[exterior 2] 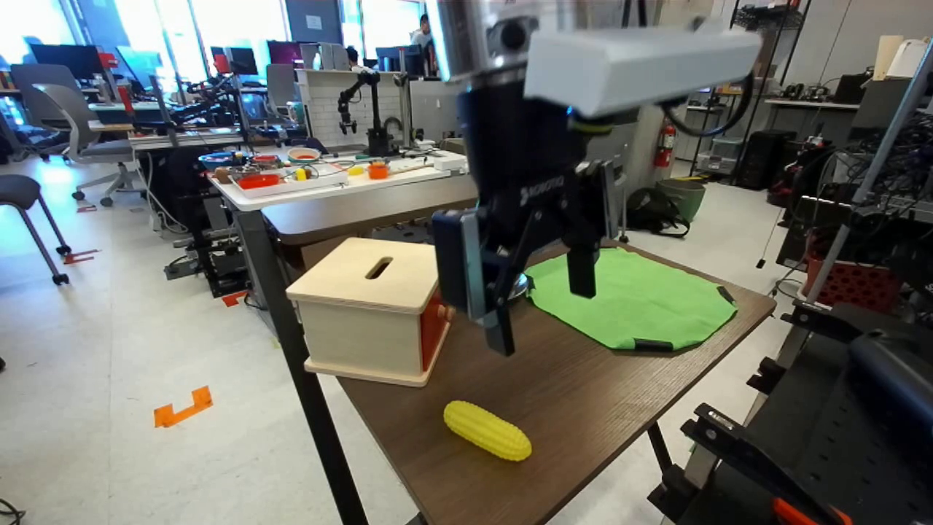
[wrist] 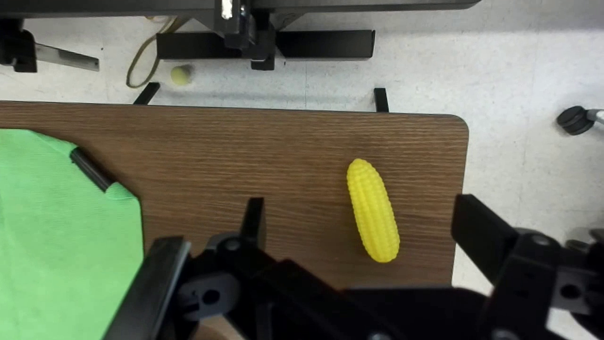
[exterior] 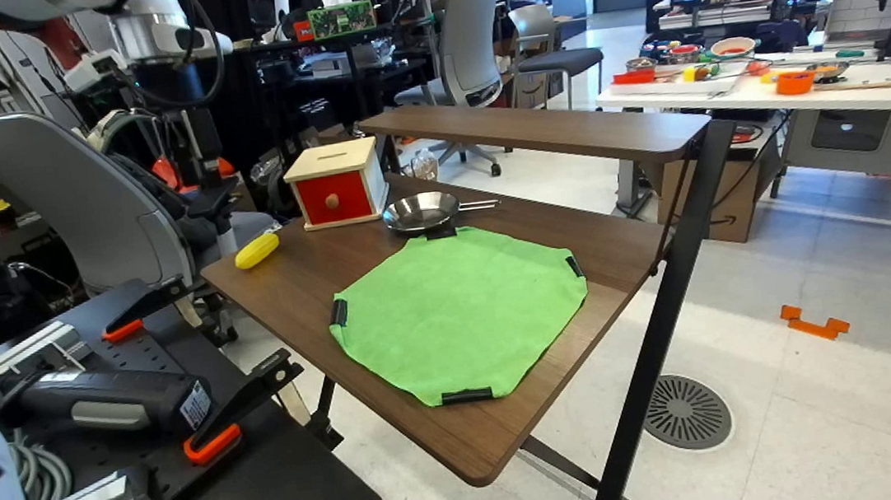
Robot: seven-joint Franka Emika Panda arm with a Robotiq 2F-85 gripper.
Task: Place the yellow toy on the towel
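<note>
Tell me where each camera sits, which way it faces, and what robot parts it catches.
An exterior view: off the toy end of the table, facing the towel; the open gripper hangs mid-picture below the arm.
An exterior view: off the towel end, looking down toward the box; arm and gripper show upper left.
Wrist view: by the gripper, facing down at the toy; fingers show in the lower half.
Both exterior views share toy, towel and box.

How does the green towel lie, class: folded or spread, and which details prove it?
Spread. In both exterior views the towel lies flat and broad on the brown table, with black strips along its edge.
</note>
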